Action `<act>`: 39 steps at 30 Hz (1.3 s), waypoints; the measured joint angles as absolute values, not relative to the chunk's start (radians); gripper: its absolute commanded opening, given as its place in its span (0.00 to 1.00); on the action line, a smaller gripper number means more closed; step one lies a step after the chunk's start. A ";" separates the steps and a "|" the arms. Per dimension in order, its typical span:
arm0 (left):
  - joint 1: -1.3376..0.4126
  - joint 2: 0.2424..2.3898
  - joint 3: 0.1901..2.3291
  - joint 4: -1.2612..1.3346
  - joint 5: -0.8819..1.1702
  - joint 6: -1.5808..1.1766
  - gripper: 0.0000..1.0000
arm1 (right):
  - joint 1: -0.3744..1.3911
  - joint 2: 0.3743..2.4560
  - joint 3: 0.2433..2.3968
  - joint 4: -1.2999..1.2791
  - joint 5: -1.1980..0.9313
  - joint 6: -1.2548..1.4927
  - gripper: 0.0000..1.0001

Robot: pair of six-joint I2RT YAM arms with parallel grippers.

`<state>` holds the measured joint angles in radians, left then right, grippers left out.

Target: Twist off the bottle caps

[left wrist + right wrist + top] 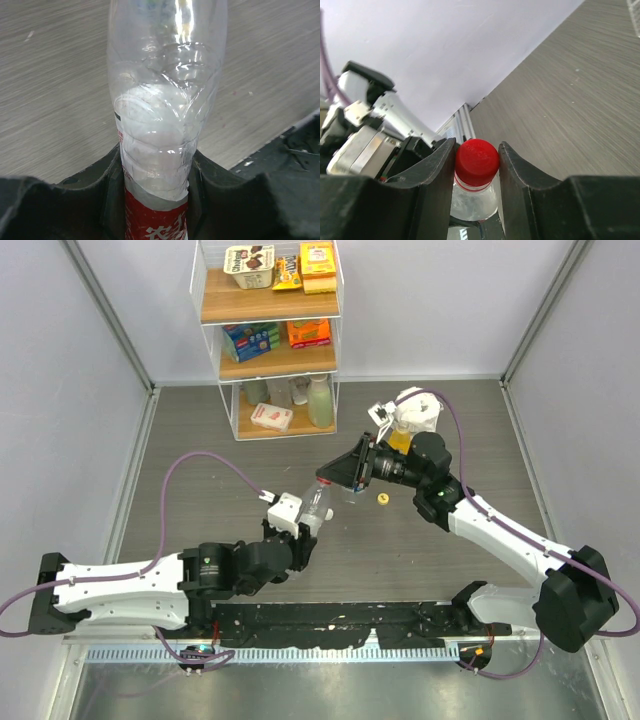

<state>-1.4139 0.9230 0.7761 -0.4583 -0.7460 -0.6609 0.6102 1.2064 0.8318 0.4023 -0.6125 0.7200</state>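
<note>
Left gripper (156, 172) clamps the clear bottle (165, 100) (red label) to steady it — right gripper (476, 167) pinches the red cap (477, 156) between its 2 jaws, ready for twisting.

A robot test cell: plain pale partition walls (60, 390) enclose a grey wood-grain counter (180, 420), with a grocery-stocked wire shelf (268, 312) at twelve o'clock.

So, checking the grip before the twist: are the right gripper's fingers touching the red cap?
Touching. The right wrist view shows the right gripper closed on the red cap, both fingers flush against its sides, no gap.
</note>
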 measured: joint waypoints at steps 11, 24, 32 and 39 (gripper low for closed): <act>-1.414 0.824 0.655 -0.253 -0.503 -0.581 0.00 | 0.569 1.197 0.792 0.771 -0.852 0.856 0.02; -1.414 0.822 0.649 -0.205 -0.435 -0.566 0.00 | 0.552 1.196 0.774 0.969 -0.910 0.965 0.02; -1.414 0.777 0.619 -0.226 -0.510 -0.588 0.00 | 0.548 1.154 0.774 0.774 -0.844 0.852 0.02; -1.414 0.704 0.609 -0.322 -0.643 -0.671 0.00 | 0.548 1.119 0.780 0.585 -0.761 0.718 0.02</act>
<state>-1.4136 0.7044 0.6086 -0.3222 -0.6426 -0.6712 0.5476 1.1194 0.7799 0.5854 -0.7609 0.7177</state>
